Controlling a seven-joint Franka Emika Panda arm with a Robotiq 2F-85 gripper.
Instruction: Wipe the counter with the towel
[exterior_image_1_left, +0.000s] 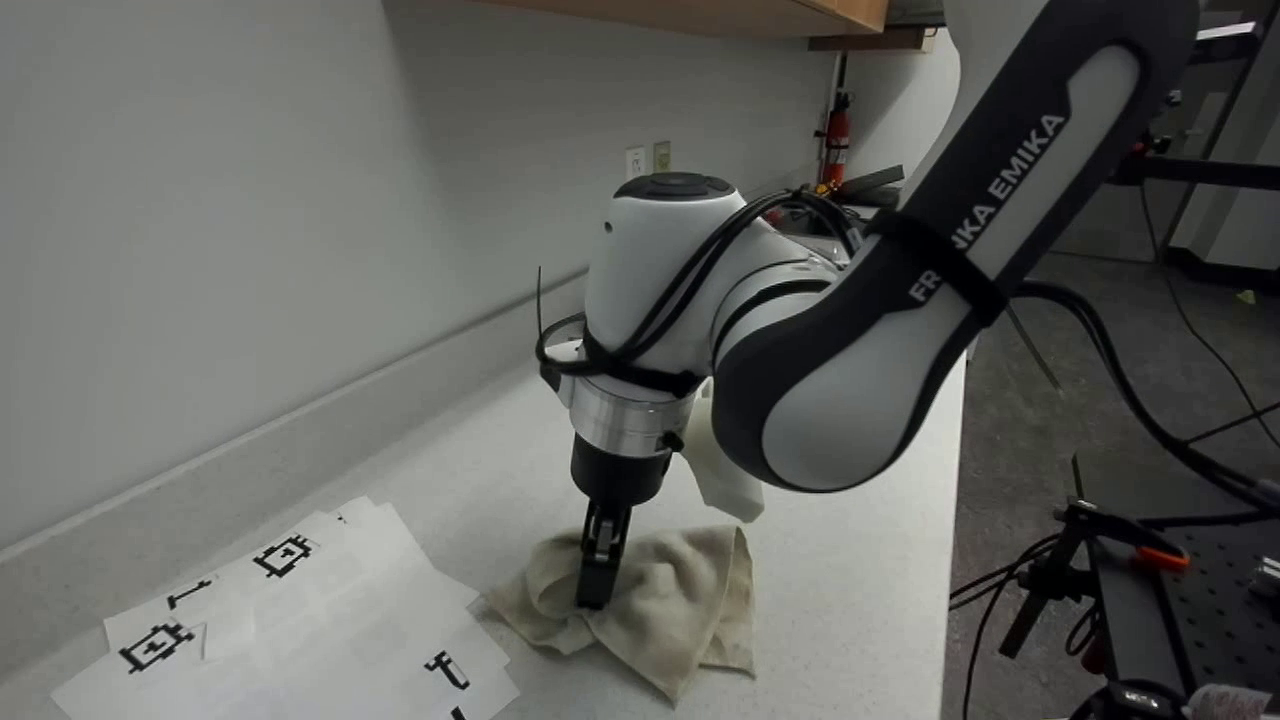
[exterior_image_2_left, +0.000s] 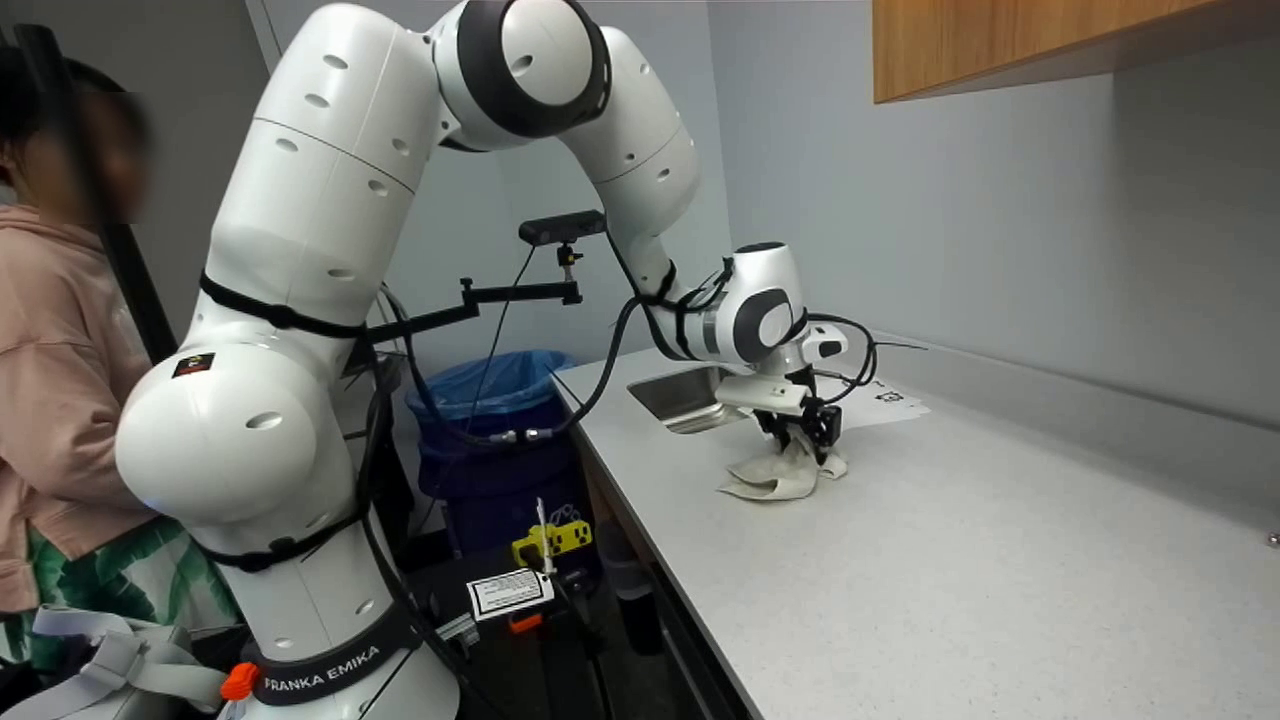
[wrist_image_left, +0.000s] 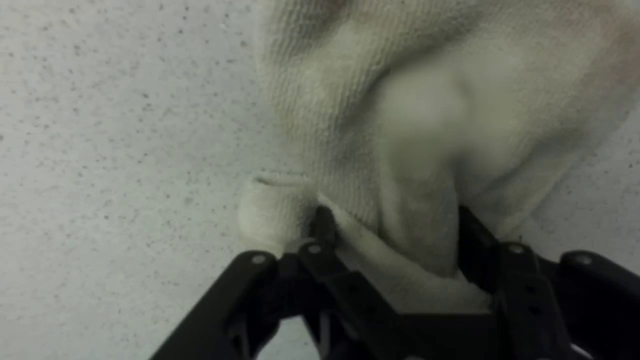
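Wrist view: fingers (wrist_image_left: 479, 250), two, black, standing partway apart, one at each side of a gathered ridge of towel (wrist_image_left: 415, 140). It lies against both; whether they pinch it firmly, you cannot tell.
Gripper (wrist_image_left: 394, 225), one, yours, set astride loose folds, presumably because a bunch gives you more to pinch than a flat edge would.
Towel, one, beige, rumpled, resting on the counter (wrist_image_left: 125, 150), edges spread around the fingers; that spread should serve you as the wiping face.
Counter, one, white, speckled, the surface you are to wipe.
Arm (exterior_image_1_left: 870, 350), one, reaching down in both exterior views, its last link near upright, likely so that you can press and drag evenly.
Sheets (exterior_image_1_left: 310, 630), several, white with black marks, just beside the towel in an exterior view, touching or not you cannot tell; your strokes could snag them.
Sink (exterior_image_2_left: 682, 400), one, past the towel in an exterior view.
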